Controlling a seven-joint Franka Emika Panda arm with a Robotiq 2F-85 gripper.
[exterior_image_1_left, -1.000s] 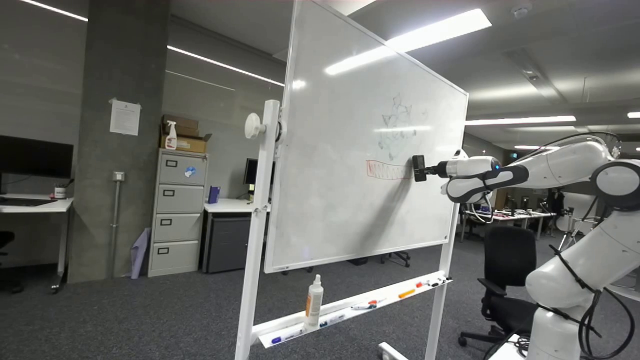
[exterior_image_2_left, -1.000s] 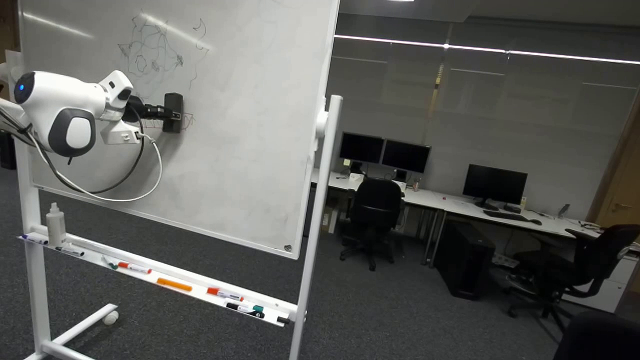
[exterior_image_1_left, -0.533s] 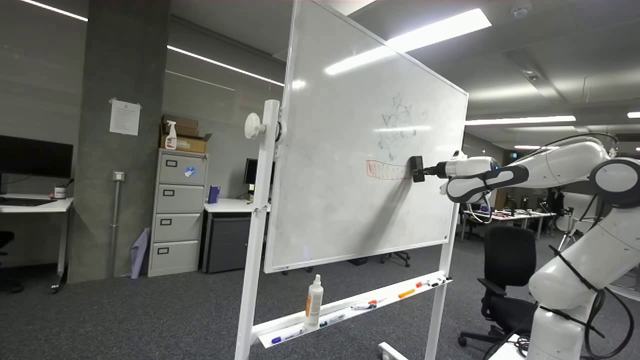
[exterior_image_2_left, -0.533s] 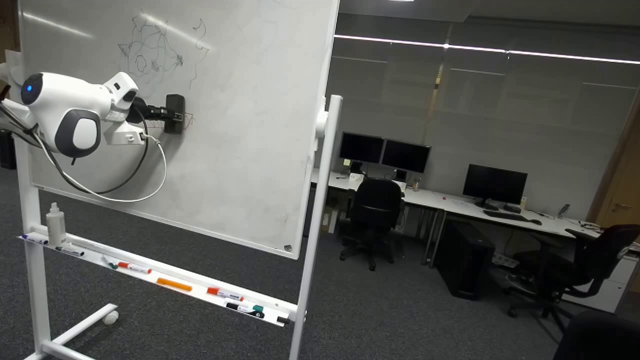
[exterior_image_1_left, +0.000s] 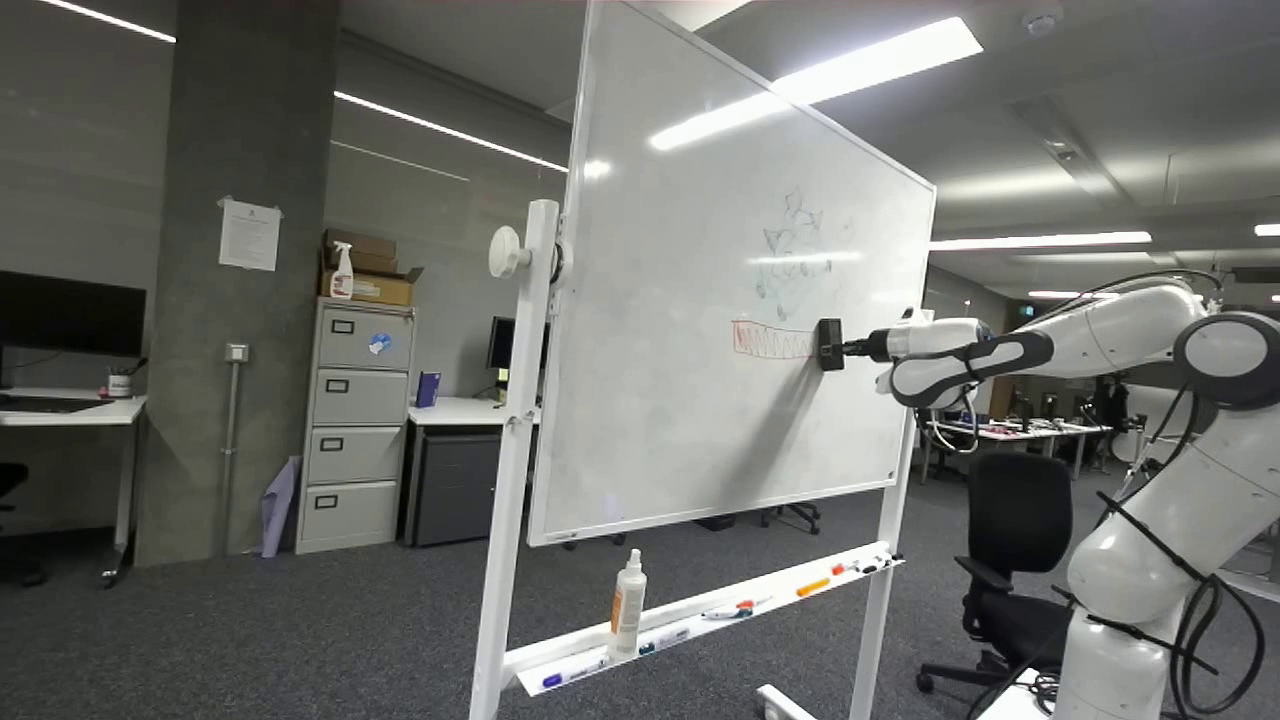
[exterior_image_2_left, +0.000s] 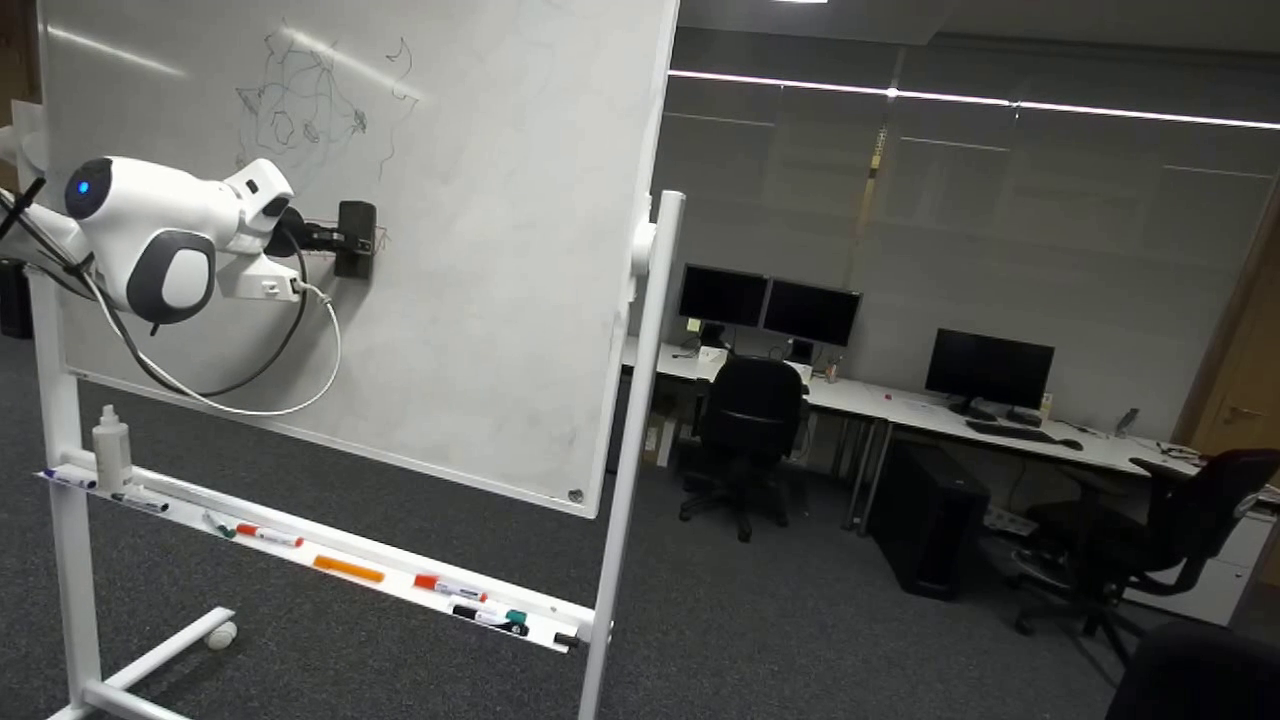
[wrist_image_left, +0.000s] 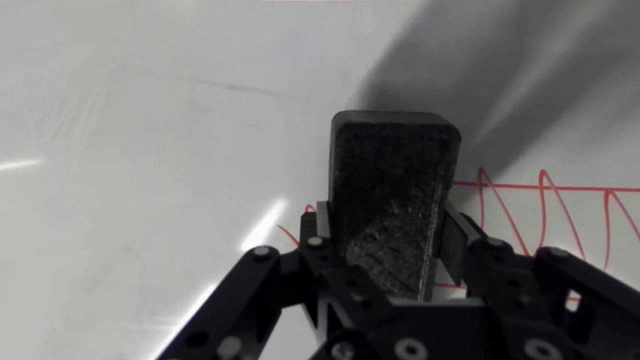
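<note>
Eraser, black and upright, is clamped in the pincer at the face of the whiteboard, contact unclear, over part of the red scribble, below the dark drawing and well above a tray bearing a bottle and markers.

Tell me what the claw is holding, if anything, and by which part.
The claw holds a black block, clamped between its two opposite long sides.

No wording is legible: print on a notice taped to a pillar and on the label of a bottle, near one end of the tray below the whiteboard, is too small.
</note>
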